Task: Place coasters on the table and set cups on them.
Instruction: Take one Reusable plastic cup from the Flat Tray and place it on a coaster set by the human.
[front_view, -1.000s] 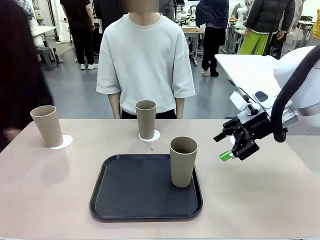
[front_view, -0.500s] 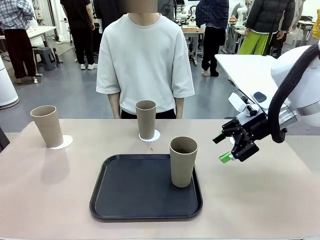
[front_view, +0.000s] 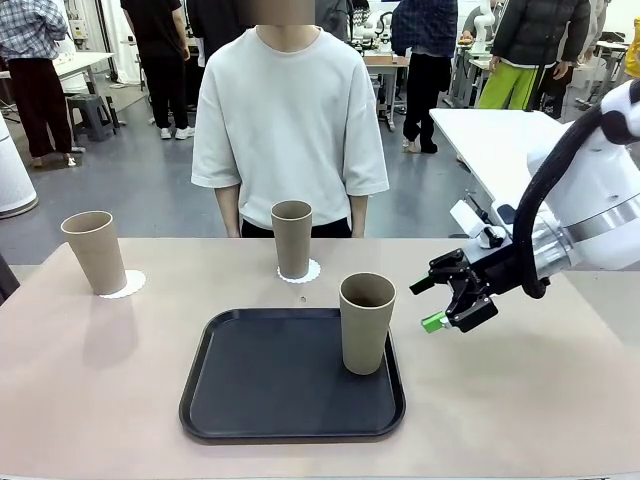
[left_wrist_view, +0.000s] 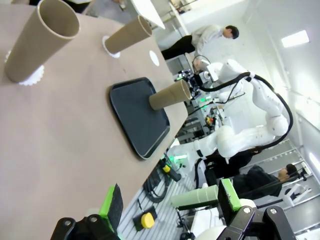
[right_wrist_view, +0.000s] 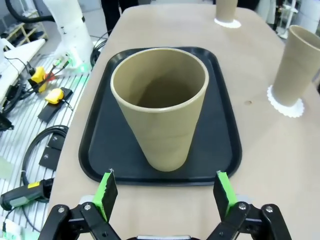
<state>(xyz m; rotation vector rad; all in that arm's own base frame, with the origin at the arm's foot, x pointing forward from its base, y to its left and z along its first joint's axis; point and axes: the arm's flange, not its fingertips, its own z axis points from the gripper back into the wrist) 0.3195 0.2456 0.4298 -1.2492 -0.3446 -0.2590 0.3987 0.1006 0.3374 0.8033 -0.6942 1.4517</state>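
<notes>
So, from left to right: one cup (front_view: 94, 252) stands on its doily coaster (front_view: 125, 284) near the table's (front_view: 90, 400) far left corner, a second (front_view: 292, 238) on a coaster (front_view: 300, 271) at the far edge, the third (front_view: 366, 322) at the black tray's (front_view: 260, 385) right edge. My right claw (front_view: 443, 303) hovers just right of it, fingers spread, holding nothing; my left claw (left_wrist_view: 170, 200) gapes empty too. Closing high could tip that tall tumbler over.

Right hand (front_view: 446, 307) and left hand (left_wrist_view: 170, 201), both fingers spread wide.

Open left tool (left_wrist_view: 170, 200) overlooks table (left_wrist_view: 60, 130), three cups (left_wrist_view: 170, 95).
</notes>
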